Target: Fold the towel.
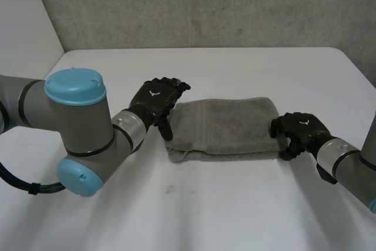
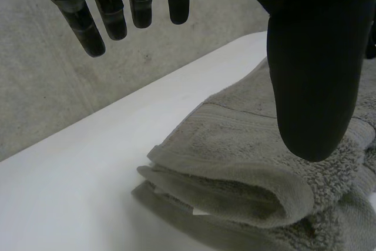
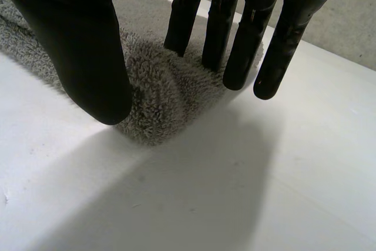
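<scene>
A grey-green towel point(image 1: 226, 127) lies folded into a thick strip in the middle of the white table point(image 1: 235, 210). My left hand point(image 1: 157, 103) hovers at its left end, fingers straight and spread, thumb point(image 2: 311, 57) above the stacked layers of the towel point(image 2: 235, 186), holding nothing. At the towel's right end my right hand point(image 1: 296, 133) is open. There its bent fingers point(image 3: 226, 22) reach down onto the fuzzy corner of the towel point(image 3: 158, 98), and the thumb stands apart on the near side.
A concrete wall point(image 1: 205, 4) runs behind the table's far edge. My left arm's big joint with light-blue caps point(image 1: 76, 127) stands over the table's left part. Bare tabletop spreads in front of the towel.
</scene>
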{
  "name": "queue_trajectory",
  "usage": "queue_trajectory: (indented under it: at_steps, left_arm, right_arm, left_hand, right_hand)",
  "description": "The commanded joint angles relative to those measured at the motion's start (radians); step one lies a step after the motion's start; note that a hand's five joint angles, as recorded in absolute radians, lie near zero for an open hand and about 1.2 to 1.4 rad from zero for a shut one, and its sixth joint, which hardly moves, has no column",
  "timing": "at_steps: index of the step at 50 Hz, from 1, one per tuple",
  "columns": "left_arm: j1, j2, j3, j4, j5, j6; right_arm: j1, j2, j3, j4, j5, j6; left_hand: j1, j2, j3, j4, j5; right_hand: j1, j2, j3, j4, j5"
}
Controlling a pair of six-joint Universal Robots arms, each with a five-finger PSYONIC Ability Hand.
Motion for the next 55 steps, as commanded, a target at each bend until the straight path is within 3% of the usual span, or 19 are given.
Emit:
queue_trajectory:
  at_steps: [1,10,12,18,20,23,28,32,33,34,35,36,46,52,55]
  left_arm:
    - [0.026,0.009,-0.026,-0.004,0.000,-0.001]
    - [0.087,0.095,-0.121,-0.001,0.003,-0.002]
    - [0.102,0.113,-0.138,-0.002,0.003,-0.002]
    - [0.159,0.170,-0.180,0.001,0.005,-0.002]
    - [0.173,0.178,-0.184,0.001,0.005,-0.002]
    - [0.187,0.183,-0.192,-0.001,0.005,-0.002]
    - [0.190,0.183,-0.195,-0.002,0.003,-0.002]
    - [0.185,0.184,-0.203,0.002,0.008,-0.002]
    - [0.185,0.184,-0.203,0.002,0.008,-0.002]
    - [0.181,0.183,-0.197,0.005,0.008,-0.002]
    - [0.181,0.183,-0.197,0.005,0.008,-0.002]
    - [0.179,0.178,-0.187,0.007,0.009,-0.004]
    - [0.113,0.121,-0.031,0.025,0.001,-0.044]
    - [0.041,0.002,0.135,-0.084,-0.022,-0.147]
    - [-0.003,-0.076,0.217,-0.169,-0.038,-0.185]
  right_arm:
    - [-0.003,0.012,-0.020,-0.015,0.007,0.019]
    - [0.035,0.009,-0.161,-0.010,0.050,0.006]
    - [0.156,0.024,-0.263,-0.005,0.059,0.004]
    - [0.353,0.100,-0.455,0.044,0.053,-0.024]
    - [0.464,0.171,-0.579,0.111,0.038,-0.089]
    - [0.511,0.215,-0.630,0.146,0.027,-0.129]
    - [0.601,0.353,-0.730,0.341,-0.034,-0.319]
    - [0.601,0.354,-0.733,0.387,-0.042,-0.356]
    - [0.598,0.336,-0.730,0.383,-0.039,-0.341]
    - [0.598,0.336,-0.730,0.383,-0.039,-0.341]
    - [0.592,0.309,-0.719,0.367,-0.037,-0.305]
    - [0.577,0.272,-0.704,0.348,-0.036,-0.247]
    - [0.390,0.023,-0.446,0.165,-0.007,0.135]
    - [0.301,-0.009,-0.397,0.159,0.087,0.287]
    - [0.290,0.000,-0.403,0.169,0.093,0.311]
  left_hand:
    - [0.010,0.015,0.017,0.017,-0.016]
    - [0.004,0.009,0.011,0.011,-0.022]
    - [0.004,0.009,0.011,0.011,-0.022]
    - [0.007,0.012,0.014,0.014,-0.019]
    - [0.007,0.012,0.014,0.014,-0.019]
    - [0.007,0.012,0.014,0.014,-0.019]
    - [0.007,0.012,0.014,0.014,-0.019]
    - [0.010,0.015,0.016,0.017,-0.016]
    - [0.010,0.015,0.017,0.017,-0.016]
    - [0.010,0.015,0.017,0.017,-0.016]
    - [0.010,0.015,0.017,0.017,-0.016]
    - [0.013,0.017,0.019,0.020,-0.013]
    - [0.060,0.064,0.066,0.067,0.034]
    - [0.057,0.062,0.063,0.064,0.031]
    - [0.046,0.050,0.052,0.052,0.019]
  right_hand:
    - [0.649,0.743,0.746,0.746,0.744]
    - [0.657,0.750,0.753,0.754,0.752]
    - [0.657,0.750,0.753,0.754,0.752]
    - [0.657,0.750,0.753,0.754,0.752]
    - [0.657,0.750,0.753,0.754,0.752]
    - [0.657,0.750,0.753,0.754,0.752]
    - [0.657,0.750,0.753,0.754,0.752]
    - [0.657,0.750,0.753,0.754,0.752]
    - [0.373,0.466,0.469,0.470,0.468]
    - [0.370,0.463,0.466,0.467,0.465]
    - [-0.153,-0.060,-0.057,-0.056,-0.058]
    - [-0.525,-0.431,-0.429,-0.428,-0.430]
    - [-0.565,-0.472,-0.469,-0.468,-0.470]
    - [-0.565,-0.472,-0.469,-0.468,-0.470]
    - [-0.565,-0.472,-0.469,-0.468,-0.470]
